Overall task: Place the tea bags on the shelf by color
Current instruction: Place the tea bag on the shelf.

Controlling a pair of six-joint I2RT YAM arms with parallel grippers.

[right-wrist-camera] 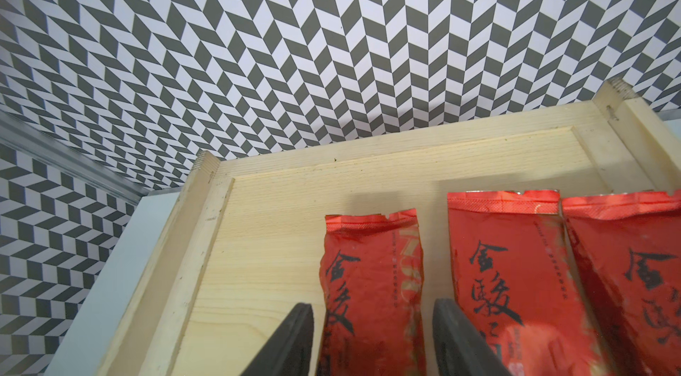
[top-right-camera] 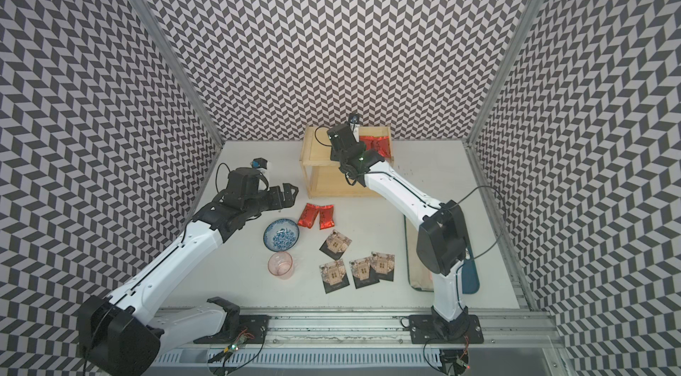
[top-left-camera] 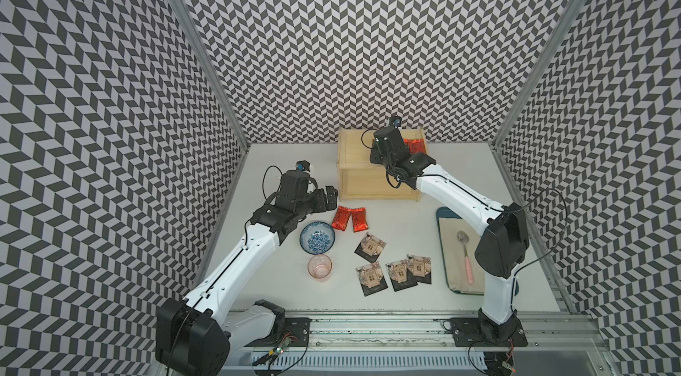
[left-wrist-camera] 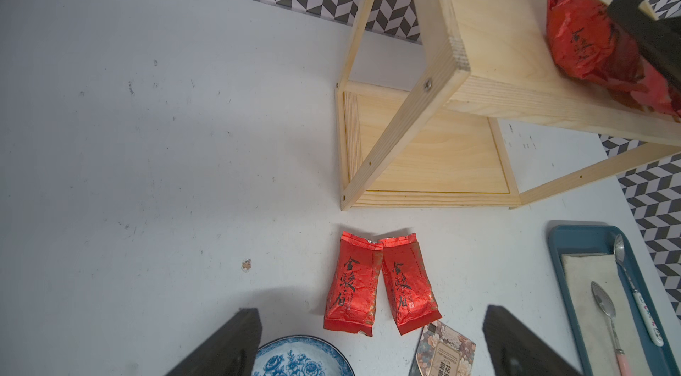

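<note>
1. Dark fingers (right-wrist-camera: 298, 337) of the right hand (right-wrist-camera: 372, 306) fill the near edge of the right wrist view. They stand off either side of a red tea bag (right-wrist-camera: 372, 263) with slivers of wood showing between, so the hand is loose and grips nothing.
2. That packet lies flat on the top board (right-wrist-camera: 276, 245) of the shelf (top-left-camera: 353, 151). A second red bag (right-wrist-camera: 508, 282) and a third red bag (right-wrist-camera: 626, 282) lie in a row alongside it.
3. The set-down looks complete. The clean exit is straight up, because one finger sits near the second red bag and a sideways swing could drag it.
4. Over to the left hand (top-left-camera: 329, 201): spread wide and empty, it hovers above the surface (top-left-camera: 331, 300). Near it a loose red bag (top-left-camera: 341, 218) lies touching its twin (top-left-camera: 359, 219), both in front of the shelf. These two probably go up next.
5. Four black tea bags (top-left-camera: 401, 275) lie flat nearer the arm bases, two of them overlapping. The lower board (left-wrist-camera: 423, 156) is bare and is probably meant for them. Thin and flat as they are, they may be awkward to pinch.
6. In the way:
   - The bowl (top-left-camera: 303, 234) and pink cup (top-left-camera: 320, 268) sit just beside the left hand's reach.
   - The tray (top-left-camera: 440, 230), with its cloth (top-left-camera: 451, 249) and spoon (top-left-camera: 463, 241), lies under the right arm's elbow.
   - The top board roofs the lower tier, so that tier has to be entered from the open front.
</note>
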